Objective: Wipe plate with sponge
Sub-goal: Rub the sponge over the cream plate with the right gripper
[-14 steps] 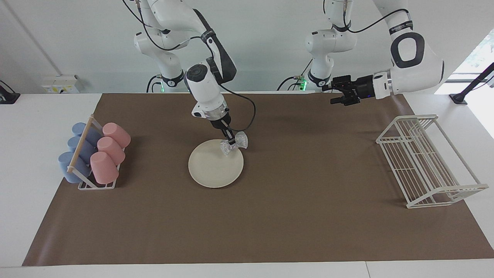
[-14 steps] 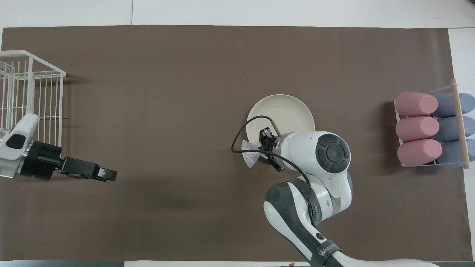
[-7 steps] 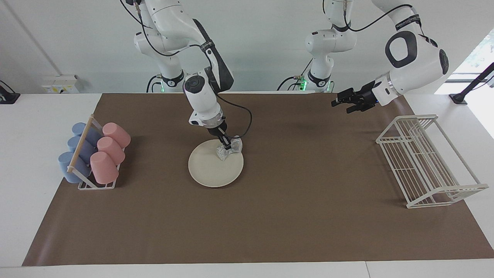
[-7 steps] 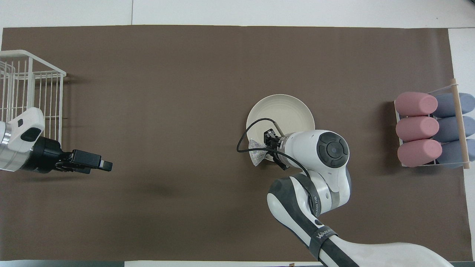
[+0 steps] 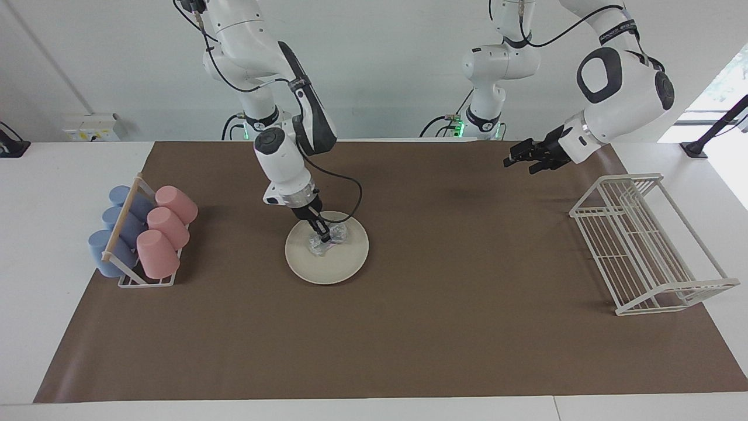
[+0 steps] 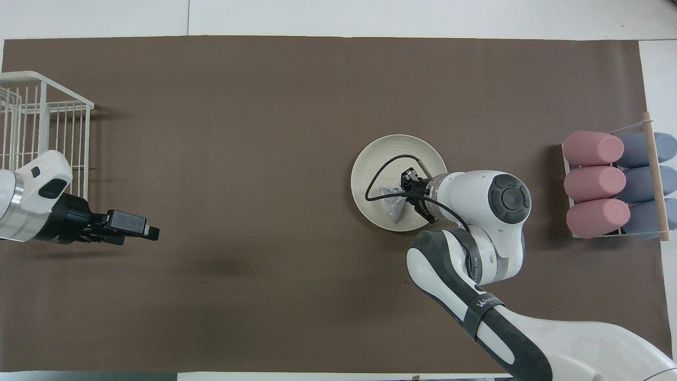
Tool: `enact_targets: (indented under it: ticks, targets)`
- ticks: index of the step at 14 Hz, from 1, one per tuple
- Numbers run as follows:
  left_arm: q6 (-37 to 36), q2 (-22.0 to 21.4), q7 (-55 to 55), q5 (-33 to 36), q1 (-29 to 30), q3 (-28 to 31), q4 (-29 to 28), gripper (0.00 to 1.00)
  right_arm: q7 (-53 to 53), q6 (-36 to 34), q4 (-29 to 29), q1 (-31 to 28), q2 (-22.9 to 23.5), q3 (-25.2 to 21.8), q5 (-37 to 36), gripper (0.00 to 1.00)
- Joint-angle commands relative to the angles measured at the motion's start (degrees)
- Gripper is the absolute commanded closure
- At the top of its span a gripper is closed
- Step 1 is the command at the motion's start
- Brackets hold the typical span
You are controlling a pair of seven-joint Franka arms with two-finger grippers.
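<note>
Facing view: one plate (image 5: 336, 260) mid-mat. Right gripper (image 5: 322, 235) pinched tight on the sponge (image 5: 327, 240), pressing it onto the plate. Left gripper (image 5: 517, 158) waits above the mat near the wire rack (image 5: 643, 245), fingers apart, holding nothing. Three pink cups (image 5: 166, 228), three blue cups (image 5: 117, 231) in a holder.

Overhead view: sponge (image 6: 392, 203) on plate (image 6: 370, 169). Right arm band reads "WANLI…", partly legible. Left gripper (image 6: 151, 232) beside the rack (image 6: 42, 127).

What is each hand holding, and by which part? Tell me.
Right hand: the sponge, pinched at its middle, on the plate. Left hand: nothing.
</note>
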Motion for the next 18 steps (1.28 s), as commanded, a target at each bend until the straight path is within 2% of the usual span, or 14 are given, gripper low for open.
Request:
enact_targets:
  ticks: [1, 5, 9, 12, 14, 18]
  targets:
    - [2.5, 0.0, -1.3, 1.2, -1.0, 0.5, 0.5, 0.0, -4.5, 1.7, -0.8, -2.4, 2.5, 0.6, -0.7, 1.0]
    - [2.5, -0.5, -1.4, 1.3, -0.5, 0.6, 0.6, 0.0, -3.2, 1.6, -0.8, -1.7, 2.6, 0.7, 0.1, 1.0]
    - [2.2, -1.0, -1.4, 3.6, -0.3, 0.6, 0.5, 0.0, 9.1, 1.9, -0.7, 2.6, 2.6, 0.7, 0.5, 1.0]
    - [2.5, -1.3, -1.5, 3.7, -0.4, 0.6, 0.6, 0.0, 12.9, 2.1, -0.5, 4.6, 2.6, 0.7, 1.2, 1.0]
    - [2.4, -1.3, -1.5, 3.7, -0.6, 0.6, 0.8, 0.0, 11.8, 3.3, -0.7, 4.3, 2.7, 0.7, 1.2, 1.0]
    - [2.5, -1.3, -2.5, 3.7, -0.7, 0.6, 1.2, 0.0, -0.1, 2.9, -0.6, 0.1, 2.8, 0.6, 1.2, 1.0]
